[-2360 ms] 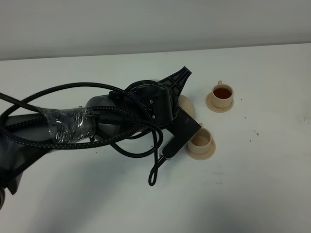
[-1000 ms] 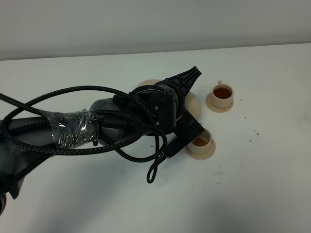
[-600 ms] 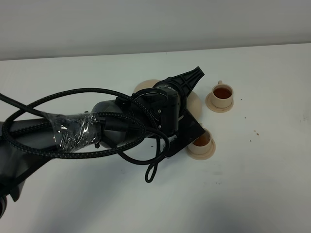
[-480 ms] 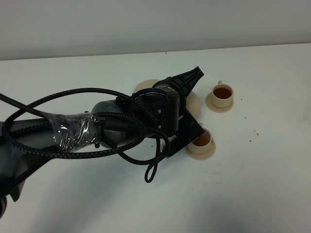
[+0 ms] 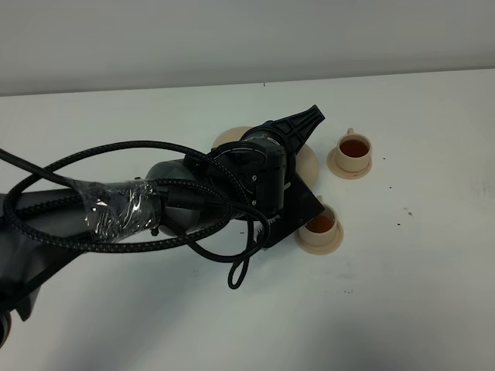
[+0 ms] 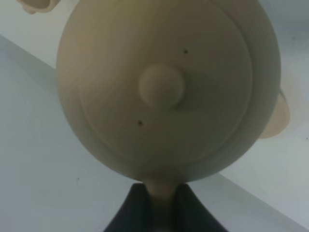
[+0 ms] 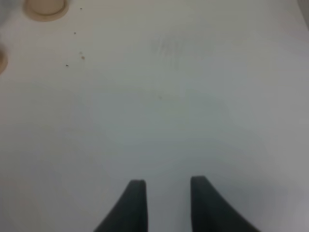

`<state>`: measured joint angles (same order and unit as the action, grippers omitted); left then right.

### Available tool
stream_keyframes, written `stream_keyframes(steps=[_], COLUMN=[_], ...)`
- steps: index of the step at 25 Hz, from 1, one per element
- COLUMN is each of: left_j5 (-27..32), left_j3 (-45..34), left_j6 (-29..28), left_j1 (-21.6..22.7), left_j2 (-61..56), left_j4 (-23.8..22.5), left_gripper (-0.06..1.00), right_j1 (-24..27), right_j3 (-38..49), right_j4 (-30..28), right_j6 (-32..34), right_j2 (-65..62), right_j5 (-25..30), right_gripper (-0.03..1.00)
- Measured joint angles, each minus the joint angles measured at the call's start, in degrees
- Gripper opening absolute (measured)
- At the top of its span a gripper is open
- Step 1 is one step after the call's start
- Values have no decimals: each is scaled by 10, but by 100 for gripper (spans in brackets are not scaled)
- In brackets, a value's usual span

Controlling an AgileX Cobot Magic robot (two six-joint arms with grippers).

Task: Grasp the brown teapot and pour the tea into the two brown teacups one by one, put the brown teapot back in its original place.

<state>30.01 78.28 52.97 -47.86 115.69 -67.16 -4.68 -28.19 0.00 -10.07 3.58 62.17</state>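
Observation:
My left gripper (image 5: 295, 167) reaches across the middle and is shut on the loop handle of the brown teapot (image 5: 308, 162), which the arm mostly hides. In the left wrist view the teapot (image 6: 164, 87) fills the frame, lid and knob facing the camera, with its handle pinched in the left gripper (image 6: 161, 208). The far teacup (image 5: 355, 148) on its saucer holds dark tea. The near teacup (image 5: 321, 225) also shows tea, just right of the gripper. The teapot's body (image 5: 230, 137) peeks out behind the arm. My right gripper (image 7: 166, 203) hangs open over bare table.
The white table (image 5: 402, 294) carries a few dark specks right of the cups. A looped black cable (image 5: 241, 269) dangles from the left arm near the table. A tan saucer (image 7: 44, 7) shows in a corner of the right wrist view.
The near teacup, pale inside in the earliest frame, now shows brown tea. Over the last second the left arm and teapot have drifted slightly right. The right gripper stays open.

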Motion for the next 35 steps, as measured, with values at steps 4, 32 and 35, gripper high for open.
stream_keyframes(steps=[4,32,35], left_j5=[0,0,0], left_j3=[0,0,0], left_j6=[0,1,1], left_j1=[0,0,0], left_j2=[0,0,0], left_j4=[-1,-3,-3], left_gripper=[13,13,13], right_j1=[0,0,0], right_j3=[0,0,0], right_j4=[0,0,0], right_j6=[0,0,0], right_j2=[0,0,0], right_j5=[0,0,0], right_gripper=[24,24,24])
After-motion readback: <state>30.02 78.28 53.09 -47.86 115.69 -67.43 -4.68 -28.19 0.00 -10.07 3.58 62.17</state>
